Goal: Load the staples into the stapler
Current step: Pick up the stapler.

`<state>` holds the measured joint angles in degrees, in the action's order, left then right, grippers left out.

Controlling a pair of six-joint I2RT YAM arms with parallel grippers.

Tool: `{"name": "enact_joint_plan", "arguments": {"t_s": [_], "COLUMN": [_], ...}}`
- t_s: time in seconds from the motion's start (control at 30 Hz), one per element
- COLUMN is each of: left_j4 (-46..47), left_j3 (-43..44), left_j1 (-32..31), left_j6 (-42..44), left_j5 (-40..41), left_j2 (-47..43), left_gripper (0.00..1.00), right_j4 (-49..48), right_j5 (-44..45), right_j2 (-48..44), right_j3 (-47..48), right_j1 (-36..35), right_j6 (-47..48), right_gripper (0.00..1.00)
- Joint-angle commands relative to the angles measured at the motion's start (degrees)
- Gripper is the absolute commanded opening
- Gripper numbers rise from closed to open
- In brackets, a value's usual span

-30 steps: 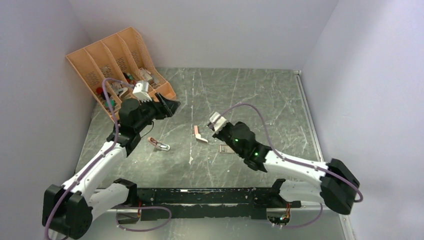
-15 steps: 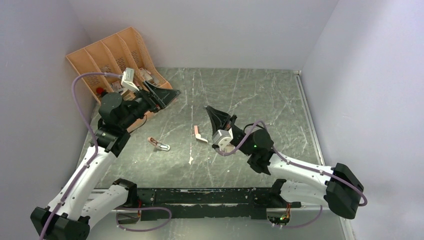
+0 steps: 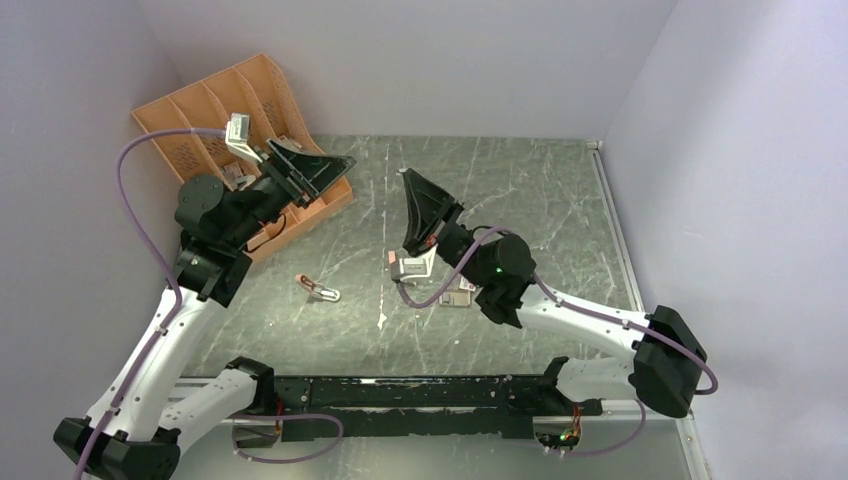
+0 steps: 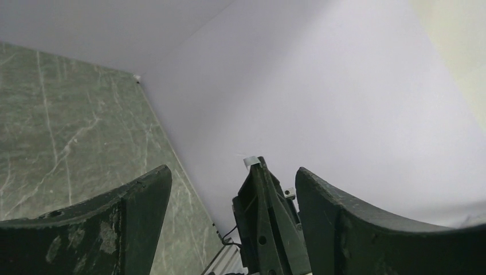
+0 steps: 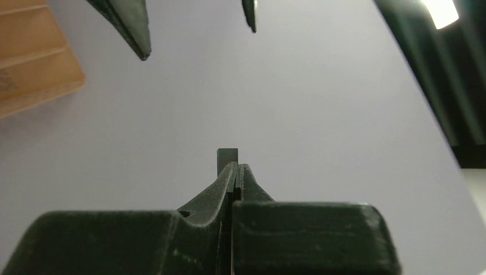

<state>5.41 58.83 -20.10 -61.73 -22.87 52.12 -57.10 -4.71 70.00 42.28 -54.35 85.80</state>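
Right pincer (image 5: pixel 236 167) stood high to the right of the orange organizer (image 3: pixel 215 110), pressed together on a short strip of staples (image 5: pixel 227 154), left pincer (image 5: pixel 198 40) spread wide beside the organizer's right end, pink stapler (image 3: pixel 318 290) lay on the surface (image 3: pixel 540 200) at the organizer's near side

Robot lab test cell: plain pale walls (image 3: pixel 430 60) boxing green marbled tabletop (image 3: pixel 540 190); arm mounting rail (image 3: pixel 420 392).

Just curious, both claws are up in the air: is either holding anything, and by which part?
The right gripper pinches a small silvery staple strip by one end; the other end pokes past its tips. The left gripper is open, empty.
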Motion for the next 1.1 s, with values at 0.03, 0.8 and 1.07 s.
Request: {"name": "enact_joint_plan", "arguments": {"t_s": [0.03,0.8,1.07], "left_j4": [3.3,11.7,13.7], "left_j3": [3.6,8.6,7.3], "left_j1": [-0.6,-0.7,-0.7], "left_j6": [-0.4,3.8,1.7], "left_j5": [-2.2,-8.1,-8.8], "left_j2": [2.2,5.1,5.3], "left_gripper": [0.81,0.74,0.70], "right_j4": [-2.0,-1.8,-3.1], "right_j5": [-2.7,-8.3,-8.4], "right_j2": [2.8,12.5,13.6], "right_j3": [6.0,18.9,18.9], "right_j1": [-0.4,-2.1,-2.1], "right_j6": [13.2,23.1,22.9], "right_gripper": [0.00,0.00,0.00]}}
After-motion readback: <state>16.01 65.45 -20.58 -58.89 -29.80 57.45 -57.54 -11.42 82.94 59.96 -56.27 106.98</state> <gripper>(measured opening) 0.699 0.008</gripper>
